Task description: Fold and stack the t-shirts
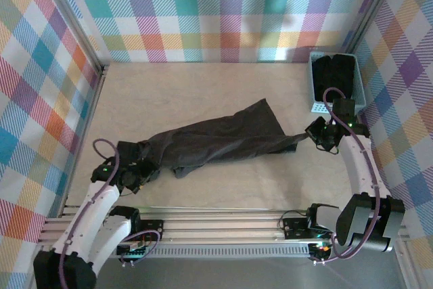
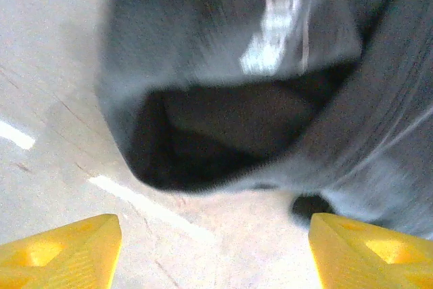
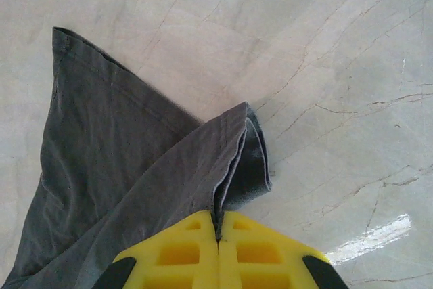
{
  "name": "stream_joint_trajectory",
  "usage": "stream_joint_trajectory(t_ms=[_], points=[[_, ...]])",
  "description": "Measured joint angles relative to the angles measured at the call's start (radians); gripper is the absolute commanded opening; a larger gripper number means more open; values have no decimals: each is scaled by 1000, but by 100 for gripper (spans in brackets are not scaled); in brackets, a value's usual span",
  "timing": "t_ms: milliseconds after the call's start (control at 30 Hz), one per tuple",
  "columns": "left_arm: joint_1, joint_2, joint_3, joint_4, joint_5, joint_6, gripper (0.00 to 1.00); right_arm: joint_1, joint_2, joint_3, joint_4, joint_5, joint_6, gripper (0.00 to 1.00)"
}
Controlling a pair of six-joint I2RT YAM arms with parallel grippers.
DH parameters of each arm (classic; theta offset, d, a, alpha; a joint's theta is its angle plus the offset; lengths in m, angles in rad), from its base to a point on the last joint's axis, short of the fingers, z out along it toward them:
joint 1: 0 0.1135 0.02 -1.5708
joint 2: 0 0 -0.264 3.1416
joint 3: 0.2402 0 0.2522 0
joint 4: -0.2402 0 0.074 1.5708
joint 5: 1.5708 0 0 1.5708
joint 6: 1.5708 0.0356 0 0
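Yellow fingers (image 3: 183,252) of the right claw (image 3: 218,225) were pressed together on a folded edge of the dark t-shirt (image 3: 128,167), pinching it. We saw that arm bent forward at the elbow, its wrist low near the blue basket (image 1: 316,96). Across the worktop (image 1: 203,93) the shirt lay in a long band toward the left claw (image 1: 143,169), whose arm leaned low. Its jaws stood wide apart, just short of the cloth, holding nothing.
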Motion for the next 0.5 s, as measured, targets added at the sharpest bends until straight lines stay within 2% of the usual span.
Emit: stream_joint_trajectory(t_ms=[67, 133, 300, 367, 500], points=[[-111, 69, 0, 13, -55, -25, 80, 0, 10, 0, 2, -4, 0, 0], [-175, 138, 0, 16, -113, -51, 80, 0, 16, 0, 2, -5, 0, 0], [-198, 193, -2, 48, -278, -77, 79, 0, 21, 0, 3, -14, 0, 0], [-198, 216, -2, 93, -330, -74, 74, 0, 21, 0, 3, -16, 0, 0], [-196, 293, 10, 195, -385, -48, 54, 0, 21, 0, 5, -27, 0, 0]])
